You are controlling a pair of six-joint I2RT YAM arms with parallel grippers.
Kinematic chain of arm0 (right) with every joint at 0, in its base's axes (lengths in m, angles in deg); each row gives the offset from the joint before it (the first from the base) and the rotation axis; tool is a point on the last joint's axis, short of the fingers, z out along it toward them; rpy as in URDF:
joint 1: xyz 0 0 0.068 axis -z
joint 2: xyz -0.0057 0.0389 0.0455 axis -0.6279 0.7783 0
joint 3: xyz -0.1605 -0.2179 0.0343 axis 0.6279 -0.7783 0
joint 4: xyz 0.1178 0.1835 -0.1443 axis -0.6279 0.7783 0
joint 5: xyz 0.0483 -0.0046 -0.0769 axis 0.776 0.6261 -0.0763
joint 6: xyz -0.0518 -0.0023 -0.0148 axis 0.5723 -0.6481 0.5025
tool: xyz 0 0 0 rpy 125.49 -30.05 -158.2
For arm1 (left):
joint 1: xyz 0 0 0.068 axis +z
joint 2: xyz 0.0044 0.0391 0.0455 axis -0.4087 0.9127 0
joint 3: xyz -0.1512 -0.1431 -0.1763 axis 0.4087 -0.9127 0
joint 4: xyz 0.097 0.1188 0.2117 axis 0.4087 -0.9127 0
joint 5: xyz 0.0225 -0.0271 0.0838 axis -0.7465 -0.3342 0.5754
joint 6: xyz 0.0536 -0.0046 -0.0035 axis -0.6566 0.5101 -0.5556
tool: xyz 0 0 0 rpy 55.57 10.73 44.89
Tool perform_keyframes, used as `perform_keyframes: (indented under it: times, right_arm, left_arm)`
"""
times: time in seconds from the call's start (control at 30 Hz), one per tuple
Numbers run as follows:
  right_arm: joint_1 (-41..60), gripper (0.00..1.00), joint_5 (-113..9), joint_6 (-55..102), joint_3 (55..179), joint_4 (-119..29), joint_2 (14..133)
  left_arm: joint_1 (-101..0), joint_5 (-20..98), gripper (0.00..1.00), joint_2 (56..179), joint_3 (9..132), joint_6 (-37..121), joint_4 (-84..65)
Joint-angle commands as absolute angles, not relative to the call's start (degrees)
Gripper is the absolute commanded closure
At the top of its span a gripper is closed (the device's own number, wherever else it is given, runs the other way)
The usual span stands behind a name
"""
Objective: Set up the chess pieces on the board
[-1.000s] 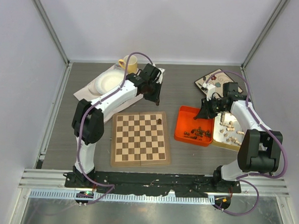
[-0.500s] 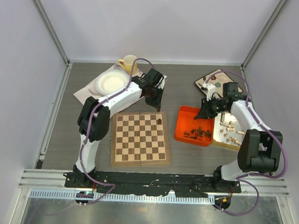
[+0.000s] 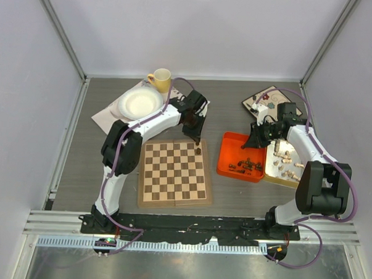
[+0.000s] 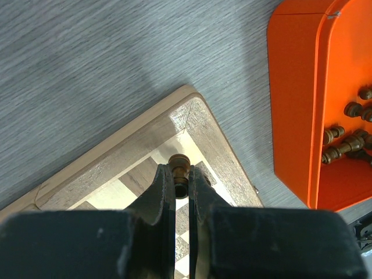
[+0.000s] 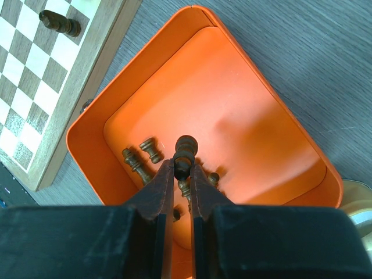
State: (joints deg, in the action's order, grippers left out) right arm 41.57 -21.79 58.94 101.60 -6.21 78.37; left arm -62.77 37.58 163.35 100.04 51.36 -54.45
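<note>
The board (image 3: 172,173) lies flat in front of the left arm. One dark chess piece (image 3: 199,151) rests near its far right corner and shows standing upright in the right wrist view (image 5: 58,23). My left gripper (image 3: 198,140) hangs over that corner, shut on a small dark piece (image 4: 179,163) with a brown head. My right gripper (image 3: 257,141) is shut on another dark piece (image 5: 186,145) above the orange tray (image 3: 232,148). Several dark pieces (image 3: 246,164) lie in that tray.
A yellow tray (image 3: 277,179) with several pale pieces (image 3: 287,159) sits right of the orange one. A floral plate (image 3: 268,100) is at the back right. A white plate (image 3: 138,102) and a yellow mug (image 3: 160,78) stand on a sheet (image 3: 106,117) at the back left.
My left arm has come down at the board's far right corner, staying shut. The right arm has not moved.
</note>
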Motion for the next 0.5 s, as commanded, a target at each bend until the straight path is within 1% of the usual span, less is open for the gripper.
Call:
perform_keyframes:
  times: [0.0, 0.47]
  right_arm:
    - [41.2, 0.99, -21.8, 60.0, 101.8, -6.8, 77.4]
    - [41.3, 0.99, -21.8, 60.1, 101.8, -6.7, 77.5]
  left_arm:
    - [-63.0, 37.3, 0.99, 164.0, 103.3, 50.5, -56.1]
    - [-63.6, 37.4, 0.98, 165.7, 105.5, 50.2, -58.1]
